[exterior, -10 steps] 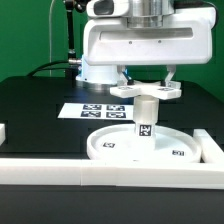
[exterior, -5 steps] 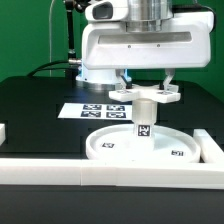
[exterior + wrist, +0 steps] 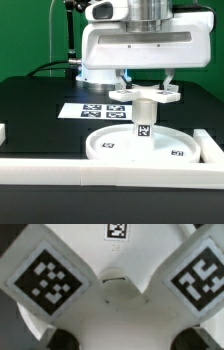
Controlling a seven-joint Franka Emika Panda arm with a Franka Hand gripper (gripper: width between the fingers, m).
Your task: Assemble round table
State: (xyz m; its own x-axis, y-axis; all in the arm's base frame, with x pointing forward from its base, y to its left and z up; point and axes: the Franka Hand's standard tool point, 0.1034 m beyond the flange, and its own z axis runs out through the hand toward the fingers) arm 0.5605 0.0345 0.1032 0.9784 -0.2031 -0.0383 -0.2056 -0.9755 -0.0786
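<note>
In the exterior view the large rimmed round disc (image 3: 115,148) lies flat on the black table. The short cylindrical post (image 3: 145,122) stands upright at its centre. The small cross-shaped foot (image 3: 145,92) sits on top of the post. My gripper (image 3: 147,82) hangs straight above, one finger on each side of the foot, shut on it. In the wrist view the foot (image 3: 120,291) fills the picture with two tagged arms. The dark fingertips (image 3: 62,340) show at the two corners beside it, and the gripper (image 3: 133,341) spans it.
The marker board (image 3: 98,109) lies behind the disc toward the exterior view's left. Long white rails run along the table's front edge (image 3: 100,170) and its right (image 3: 212,148). A short white piece (image 3: 3,131) sits at the left edge. The robot's base stands behind.
</note>
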